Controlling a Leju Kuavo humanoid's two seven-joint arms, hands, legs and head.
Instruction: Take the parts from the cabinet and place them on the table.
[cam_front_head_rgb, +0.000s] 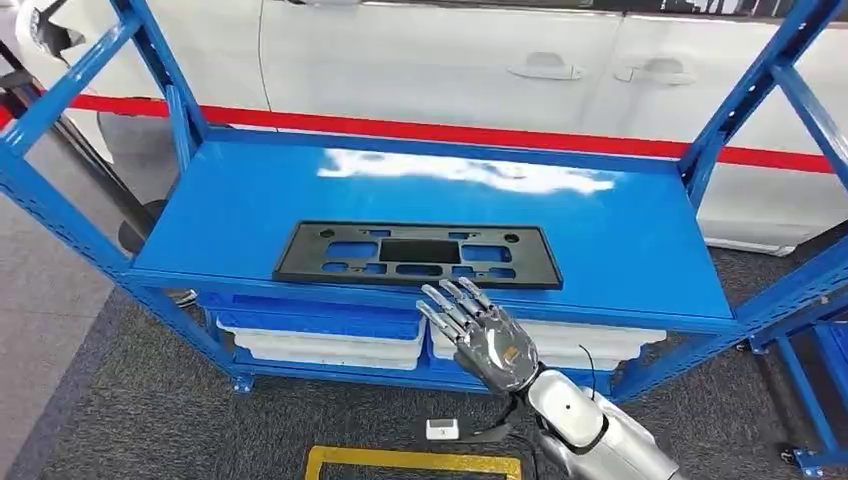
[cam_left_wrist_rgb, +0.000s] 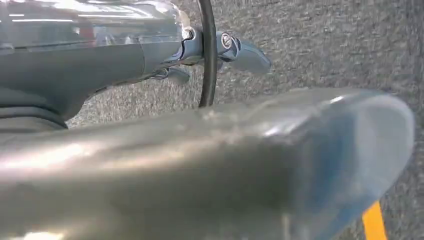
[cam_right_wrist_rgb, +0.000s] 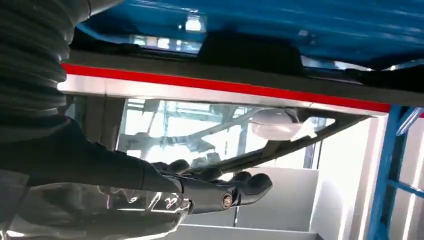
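Observation:
A flat black plastic frame part (cam_front_head_rgb: 415, 255) with several cut-outs lies near the front edge of the blue cabinet shelf (cam_front_head_rgb: 620, 240). My right hand (cam_front_head_rgb: 480, 330) hovers just in front of and slightly below that edge, fingers spread and pointing at the part, holding nothing. In the right wrist view the same hand (cam_right_wrist_rgb: 200, 192) stretches out empty, with the dark part (cam_right_wrist_rgb: 250, 52) on the blue shelf beyond it. My left hand (cam_left_wrist_rgb: 165, 50) hangs over grey carpet, thumb out, nothing in it.
White bins (cam_front_head_rgb: 320, 345) sit on the lower shelf under the part. Blue uprights (cam_front_head_rgb: 735, 110) frame the cabinet's sides. A white car with a red barrier belt in front of it stands behind. On the carpet lies a yellow marking (cam_front_head_rgb: 410, 462).

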